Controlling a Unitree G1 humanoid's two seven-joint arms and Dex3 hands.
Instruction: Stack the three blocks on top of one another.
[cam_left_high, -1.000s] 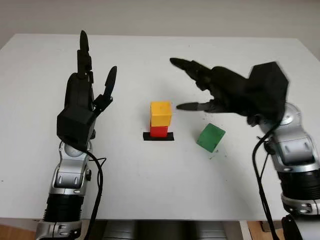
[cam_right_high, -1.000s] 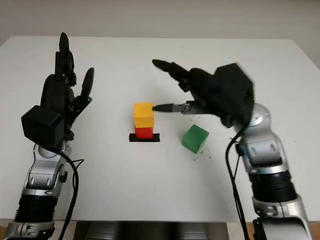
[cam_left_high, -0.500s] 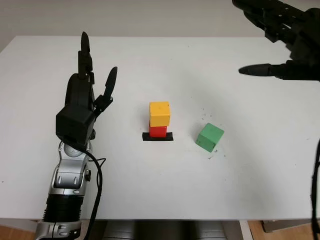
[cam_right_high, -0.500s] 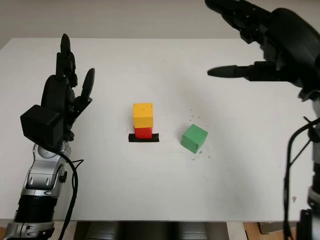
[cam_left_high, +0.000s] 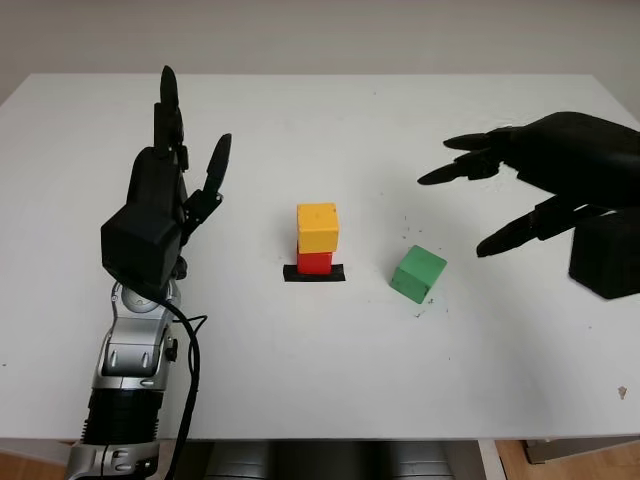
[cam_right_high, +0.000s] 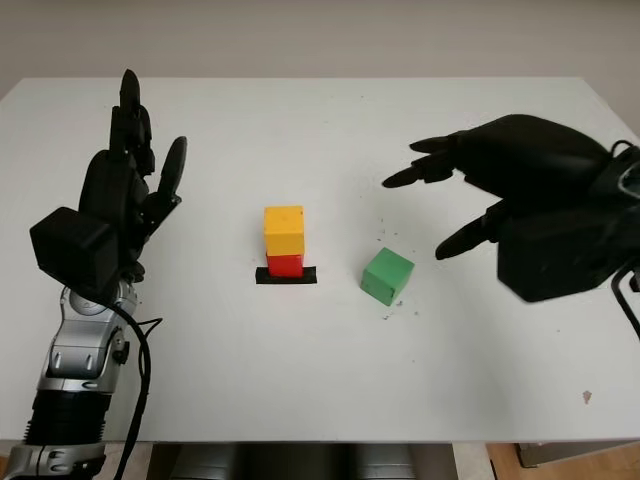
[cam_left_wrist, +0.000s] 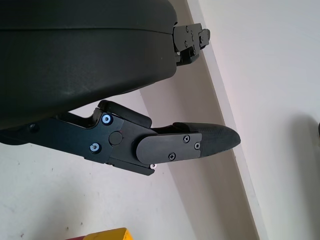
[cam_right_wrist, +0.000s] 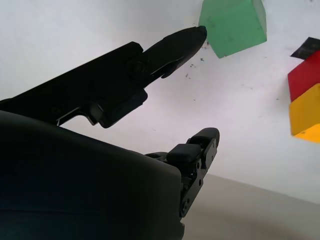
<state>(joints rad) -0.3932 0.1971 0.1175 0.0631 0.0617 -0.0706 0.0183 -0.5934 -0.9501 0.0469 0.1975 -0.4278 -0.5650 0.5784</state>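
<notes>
1. With the yellow block (cam_left_high: 318, 226) already sitting on the red block (cam_left_high: 315, 262), you have one step left: fetch the green block (cam_left_high: 419, 273) and cap the stack.
2. Your right hand (cam_left_high: 545, 180) hangs above the table (cam_left_high: 320, 120), up and to the right of green, wide open, holding nothing. Bring it down over the cube before you close.
3. Green sits turned at an angle to the stack. Judgement: line thumb and fingers on two opposite flat faces, not on corners, or it may twist out.
4. Lift well above yellow before crossing. Judgement: a low pass could knock the two-high column.
5. Your left hand (cam_left_high: 165, 200) is upright, open and empty, well left of the stack. Leave it there.
6. Green: plain cube, just right of the stack, apart from it, small dark specks on the table around it.
7. Red sits on a black strip (cam_left_high: 314, 273); yellow looks square on top.
</notes>
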